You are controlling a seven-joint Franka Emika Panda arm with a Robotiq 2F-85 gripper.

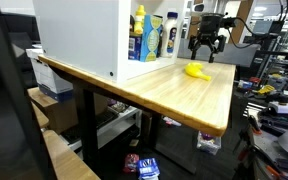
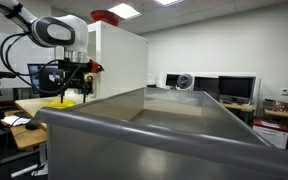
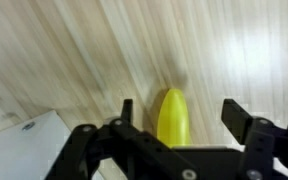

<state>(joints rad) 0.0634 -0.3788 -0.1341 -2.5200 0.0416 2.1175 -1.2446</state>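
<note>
In an exterior view the camera stands off a corner of the wooden table [image 1: 174, 95], slightly above its top, and looks along it past the white cabinet [image 1: 79, 35] to the gripper [image 1: 206, 50] at the far end. In an exterior view the camera sits low behind a grey bin [image 2: 184, 140] that fills the foreground, facing the arm [image 2: 54, 30] close by at the picture's left. The wrist view looks down on the table from close by; all three share the yellow object [image 3: 172, 118] beneath the gripper.

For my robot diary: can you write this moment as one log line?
jaws: open | holding: nothing | below: yellow thing | lying on: wooden table
</note>
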